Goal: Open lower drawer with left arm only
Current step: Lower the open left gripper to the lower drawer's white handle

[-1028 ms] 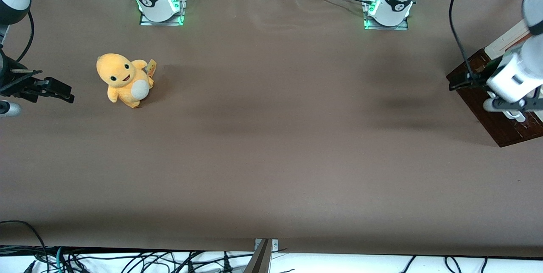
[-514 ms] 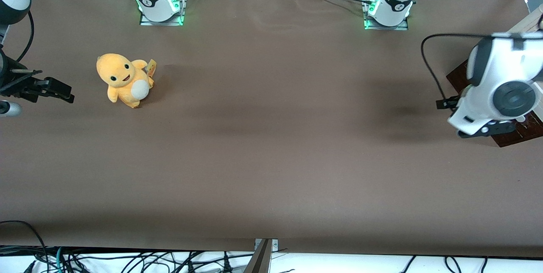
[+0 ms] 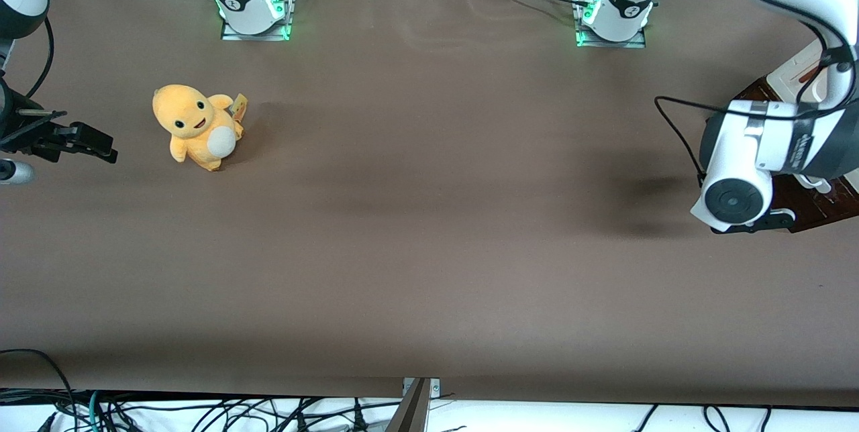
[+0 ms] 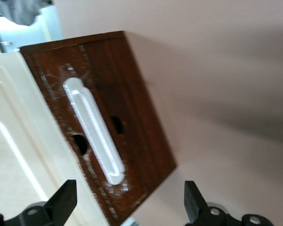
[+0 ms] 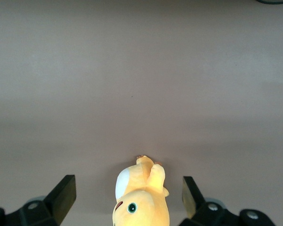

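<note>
The lower drawer [image 4: 132, 113] shows its dark brown wood front with a long white bar handle [image 4: 93, 133]. In the front view only slivers of the lower drawer [image 3: 815, 207] show past the left arm [image 3: 765, 143], at the working arm's end of the table. My gripper [image 4: 129, 195] hovers in front of the drawer front, apart from the handle. It is open, its two black fingers [image 4: 66, 197] spread wide with nothing between them. In the front view the arm's wrist hides the gripper.
A beige cabinet panel [image 4: 14, 141] adjoins the drawer front. A yellow plush toy [image 3: 194, 125] sits toward the parked arm's end of the table. The arm's black cable [image 3: 678, 130] loops over the table beside the wrist. Two arm bases [image 3: 614, 9] stand farthest from the front camera.
The left arm has swung its wrist round and down, from above the drawer to just in front of it, nearer the front camera. The drawer front looks unmoved.
</note>
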### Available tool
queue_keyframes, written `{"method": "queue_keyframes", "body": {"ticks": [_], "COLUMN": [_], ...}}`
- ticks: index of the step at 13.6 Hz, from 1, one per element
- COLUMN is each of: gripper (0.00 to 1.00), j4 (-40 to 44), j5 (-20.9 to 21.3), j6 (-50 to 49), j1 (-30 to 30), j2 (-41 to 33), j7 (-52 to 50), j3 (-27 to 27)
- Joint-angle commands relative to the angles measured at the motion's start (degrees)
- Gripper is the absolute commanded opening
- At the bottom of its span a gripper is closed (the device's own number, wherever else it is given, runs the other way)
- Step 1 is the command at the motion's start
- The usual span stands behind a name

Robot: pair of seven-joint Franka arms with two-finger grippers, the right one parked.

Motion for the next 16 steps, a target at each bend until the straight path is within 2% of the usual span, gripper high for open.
{"method": "queue_keyframes", "body": {"ticks": [1,5,8,13,16], "gripper": [1.00,1.00,1.00,1.00,1.00], "j4": [5.3,5.2,4.7,4.5,4.3], "j5": [6.5,16.0,20.4,26.1,26.7], "j6": [-5.2,-8.1,-8.3,-9.6,-9.7], "j1": [-1.8,-1.9,-1.0,-0.7,-0.7], "j2": [7.0,12.1,14.5,20.5,21.6], "j7": [-0.3,-0.2,-0.2,-8.1,-10.5], "j3": [0.2,0.6,1.4,2.6,3.9]}}
